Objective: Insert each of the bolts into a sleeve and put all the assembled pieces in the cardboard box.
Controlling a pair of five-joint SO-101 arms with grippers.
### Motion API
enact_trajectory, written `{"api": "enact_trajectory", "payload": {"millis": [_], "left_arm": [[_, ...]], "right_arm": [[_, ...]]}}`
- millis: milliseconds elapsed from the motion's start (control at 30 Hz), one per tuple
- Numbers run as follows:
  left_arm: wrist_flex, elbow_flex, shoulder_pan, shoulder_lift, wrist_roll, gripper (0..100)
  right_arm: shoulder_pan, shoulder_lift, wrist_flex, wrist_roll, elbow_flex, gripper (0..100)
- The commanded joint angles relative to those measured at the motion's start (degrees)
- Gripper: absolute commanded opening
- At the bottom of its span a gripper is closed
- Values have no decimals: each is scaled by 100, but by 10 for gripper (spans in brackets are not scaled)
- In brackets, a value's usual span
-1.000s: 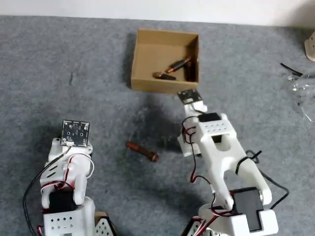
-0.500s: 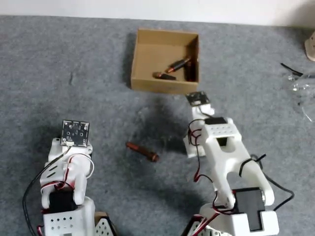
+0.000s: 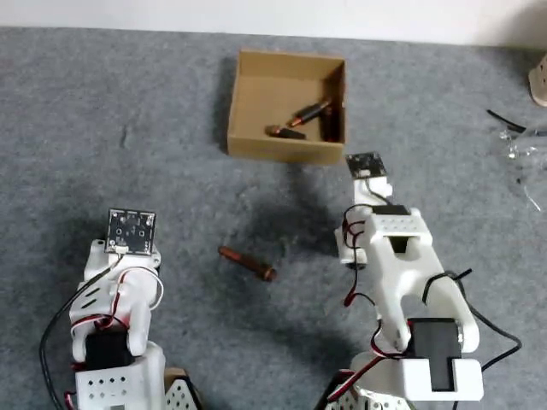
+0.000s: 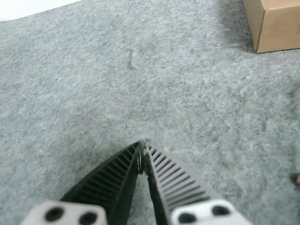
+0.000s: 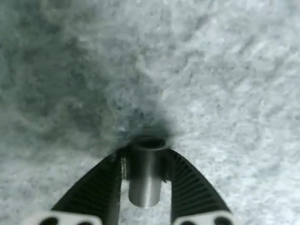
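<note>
Metal sleeve: clamped in your right gripper, open end facing up, near the box.
Bolt: loose on the carpet, apart from both grippers.
Left gripper: clenched, empty.
Risk: your sleeve could tilt or slip when the bolt pushes in.

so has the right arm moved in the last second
Yes. The right arm has swung rightward, its tip now just past the right front corner of the cardboard box.

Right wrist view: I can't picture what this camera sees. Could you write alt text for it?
The right gripper is shut on a short metal sleeve, whose hollow end points toward the camera. Beyond it lies grey carpet, darkened by shadow near the sleeve.
</note>
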Motion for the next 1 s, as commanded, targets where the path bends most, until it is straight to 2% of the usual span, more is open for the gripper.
{"api": "enact_trajectory", "payload": {"millis": [0, 100, 200, 500, 867, 967], "left_arm": [[-123, -31, -22, -75, -18, 10], [-123, -31, -22, -75, -18, 10], [-123, -31, -22, -75, -18, 10], [-123, -22, -22, -75, -18, 10], [-123, -22, -22, -75, -26, 10], [-123, -22, -22, -75, -26, 10]], "right_arm": [[-66, 127, -233, 378, 31, 3], [-66, 31, -233, 369, 13, 3], [-75, -664, -48, 378, 40, 3], [-84, -4857, 1464, 404, 462, 3], [-75, -9974, 1807, 413, 2703, 3], [-101, -10211, 1912, 369, 3292, 3]]}}
